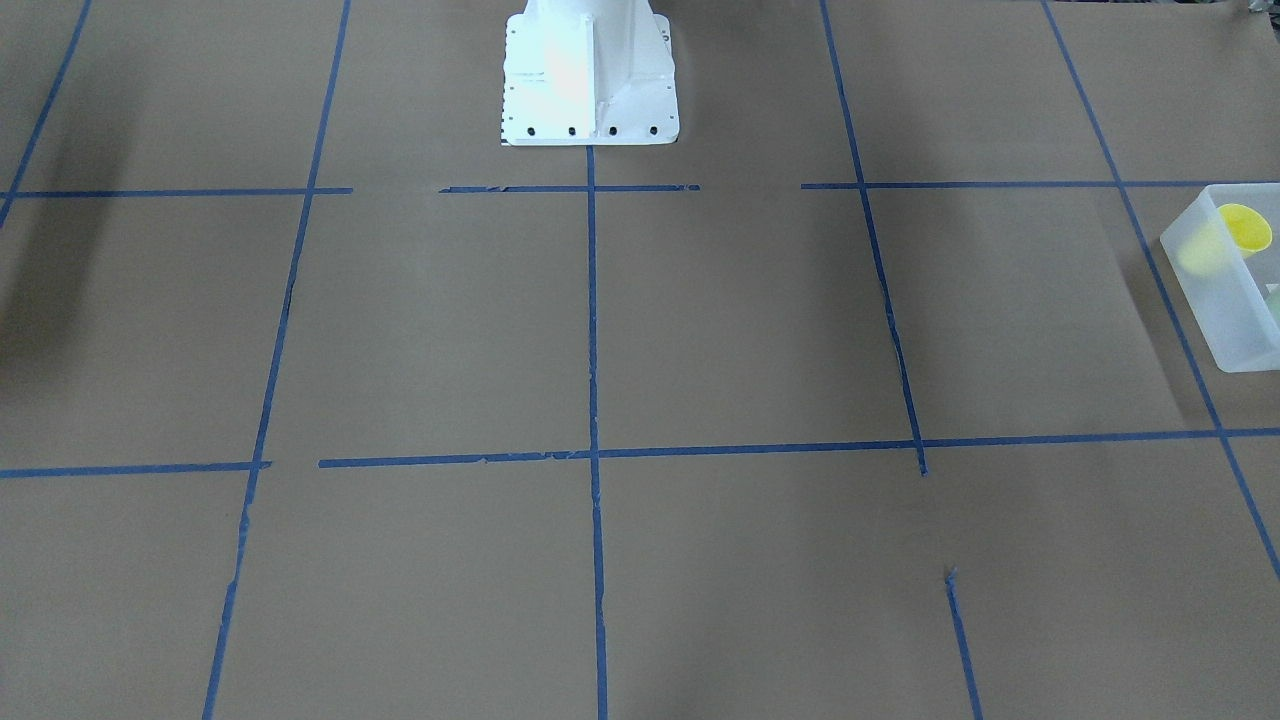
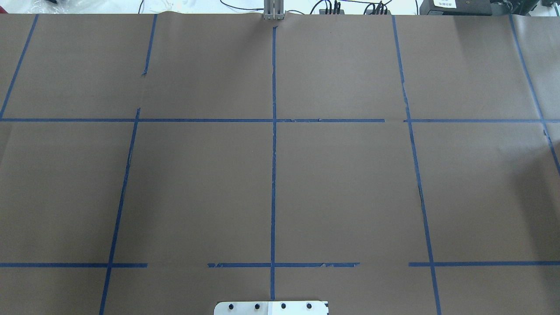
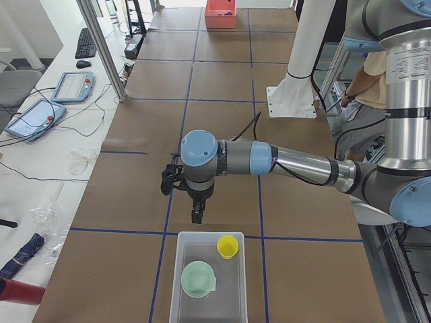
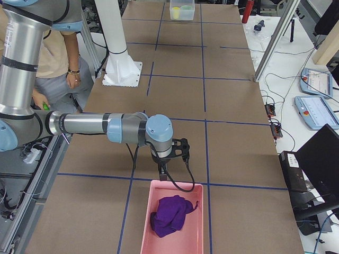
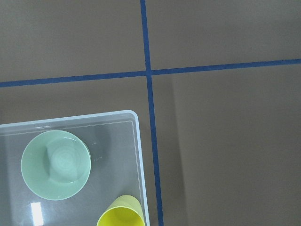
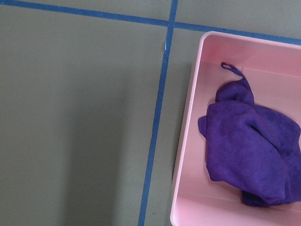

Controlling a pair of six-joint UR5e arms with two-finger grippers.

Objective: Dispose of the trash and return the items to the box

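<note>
The frosted-white box (image 3: 176,282) stands at the table's end on my left. The yellow cup (image 3: 227,246) and the mint-green bowl (image 3: 198,279) sit inside it. The left wrist view looks down on the box's corner (image 5: 136,141), the bowl (image 5: 56,164) and the cup (image 5: 121,214). The front view shows the box (image 1: 1215,300) and the cup (image 1: 1243,228) at its right edge. My left gripper (image 3: 195,214) hangs just short of the box, above the table; I cannot tell if it is open or shut. My right gripper (image 4: 160,170) hangs just short of a pink tray; I cannot tell its state.
The pink tray (image 4: 153,201) at the table's end on my right holds a crumpled purple cloth (image 4: 170,214), also in the right wrist view (image 6: 254,150). The white robot base (image 1: 590,80) stands at the table's middle edge. A person stands behind the robot.
</note>
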